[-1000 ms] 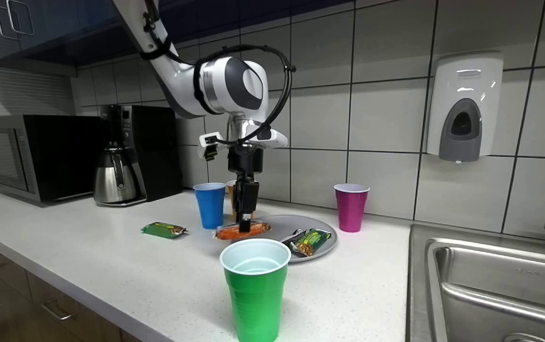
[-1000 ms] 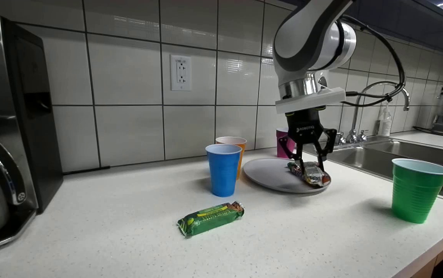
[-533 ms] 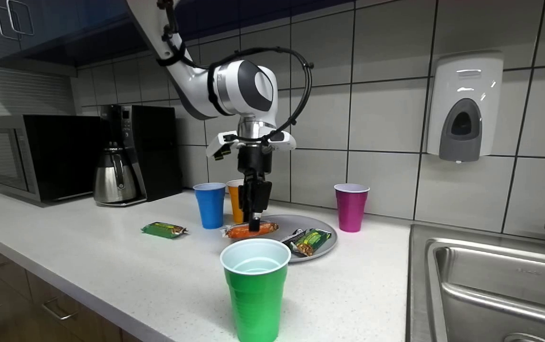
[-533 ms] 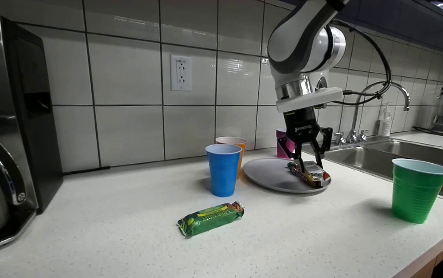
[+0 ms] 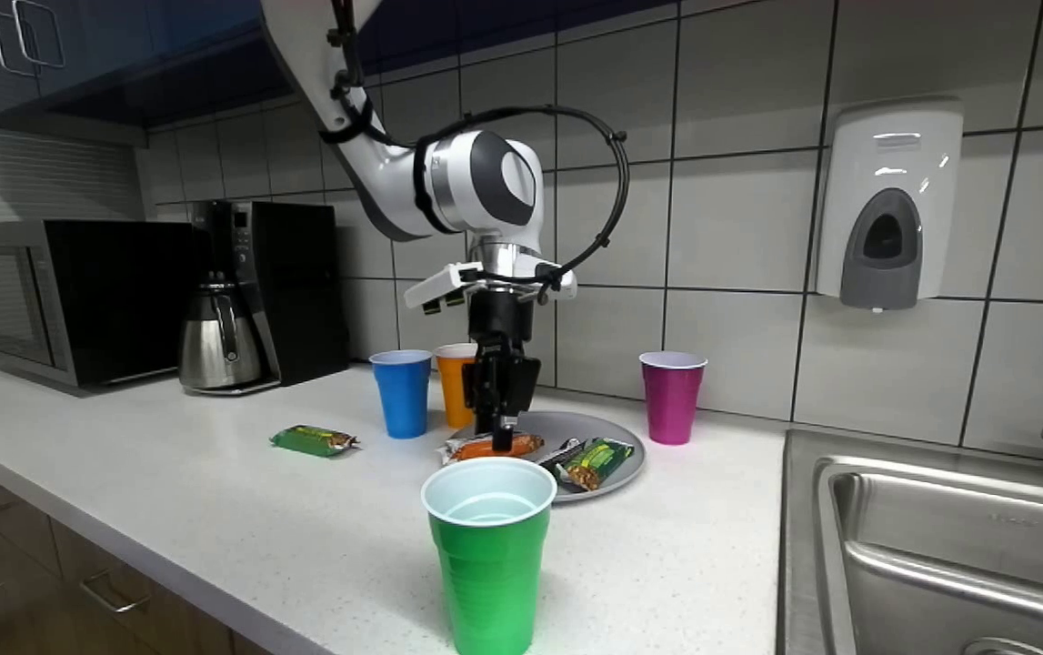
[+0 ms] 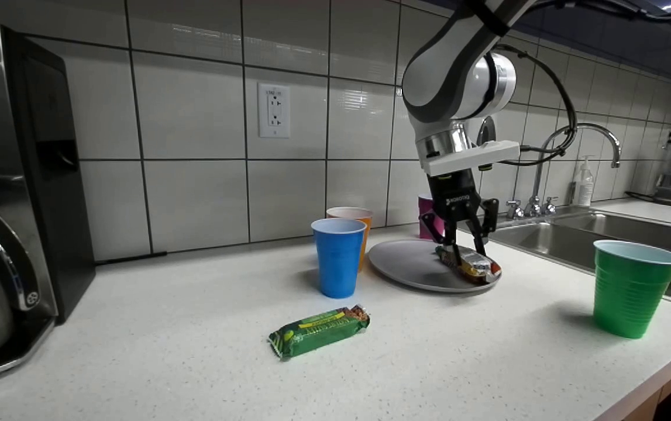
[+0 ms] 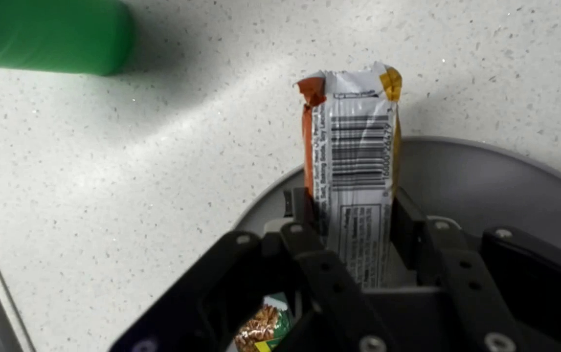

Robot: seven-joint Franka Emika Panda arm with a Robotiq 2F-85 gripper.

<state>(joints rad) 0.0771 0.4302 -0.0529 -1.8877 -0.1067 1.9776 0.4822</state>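
Note:
My gripper (image 7: 351,208) is shut on an orange snack bar (image 7: 358,142), one finger against each long side. The bar's white barcode face shows in the wrist view, and its end reaches out past the rim of a grey plate (image 7: 481,171). In both exterior views the gripper (image 6: 468,256) points down over the plate (image 6: 405,266) with the orange bar (image 5: 479,448) low above it or on it; I cannot tell whether they touch. A green-and-yellow bar (image 5: 600,462) lies on the plate beside a dark wrapper (image 5: 563,452).
Another green bar (image 6: 320,331) lies on the counter. Around the plate stand a blue cup (image 5: 403,396), an orange cup (image 5: 454,382), a magenta cup (image 5: 672,400) and a green cup (image 5: 489,573). A sink (image 5: 948,546) and a coffee maker (image 5: 294,291) are on opposite sides.
The gripper and the orange bar have shifted together, rightward in an exterior view, further over the plate. The arm leans more. The grip is unchanged; cups and other bars have stayed put.

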